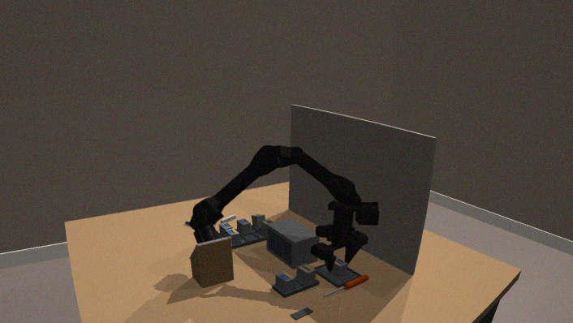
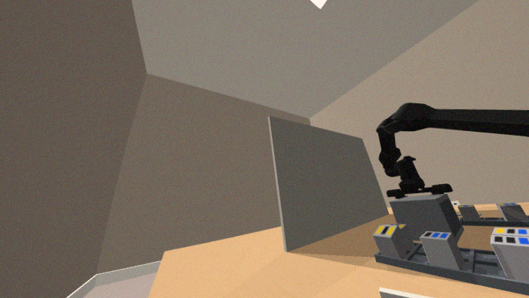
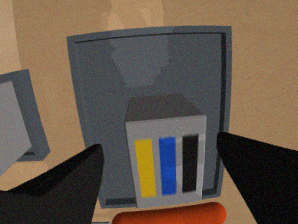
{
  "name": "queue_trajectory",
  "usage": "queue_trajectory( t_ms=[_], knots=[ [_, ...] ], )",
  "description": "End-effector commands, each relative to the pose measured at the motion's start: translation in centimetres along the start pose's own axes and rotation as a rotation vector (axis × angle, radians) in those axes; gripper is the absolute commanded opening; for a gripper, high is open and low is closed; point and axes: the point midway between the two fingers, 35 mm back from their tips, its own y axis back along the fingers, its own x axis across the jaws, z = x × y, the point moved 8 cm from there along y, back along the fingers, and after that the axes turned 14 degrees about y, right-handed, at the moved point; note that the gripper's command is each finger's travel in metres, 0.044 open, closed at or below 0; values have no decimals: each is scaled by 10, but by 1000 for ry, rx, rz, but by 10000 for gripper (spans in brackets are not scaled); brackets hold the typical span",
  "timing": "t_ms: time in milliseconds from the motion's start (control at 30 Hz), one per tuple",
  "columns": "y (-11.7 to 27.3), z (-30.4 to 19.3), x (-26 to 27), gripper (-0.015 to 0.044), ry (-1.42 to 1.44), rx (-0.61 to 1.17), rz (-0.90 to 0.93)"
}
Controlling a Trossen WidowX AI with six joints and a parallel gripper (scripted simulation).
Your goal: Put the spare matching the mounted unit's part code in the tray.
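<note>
The spare [image 1: 340, 263] [image 3: 167, 165] is a grey block with a yellow, blue and black stripe label on top. It stands upright in the dark tray [image 1: 334, 279] [image 3: 195, 70], near the tray edge beside the screwdriver. My gripper [image 1: 339, 267] [image 3: 161, 145] is open around it. In the wrist view a gap shows between the block and each fingertip. In the exterior view the fingertips are hidden behind the grey housing [image 1: 292, 239] [image 2: 416, 213]. The mounted unit's code cannot be read in these views.
An orange-handled screwdriver [image 1: 357, 282] [image 3: 170, 214] lies beside the tray. A two-block rack [image 1: 298, 289] stands close by. A longer rack [image 2: 468, 276] holds several spares. A tall grey panel [image 1: 365, 162] [image 2: 326, 180] stands behind the tray. A brown block [image 1: 213, 264] stands near the arm's base.
</note>
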Motion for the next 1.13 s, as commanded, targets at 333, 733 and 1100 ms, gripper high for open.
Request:
queue_trajectory(
  t_ms=[333,733,1100],
  knots=[
    [107,0,1,440,-7,-1,-1],
    [106,-2,1,440,-12,16,-26],
    [106,-2,1,440,-12,16,-26]
  ],
)
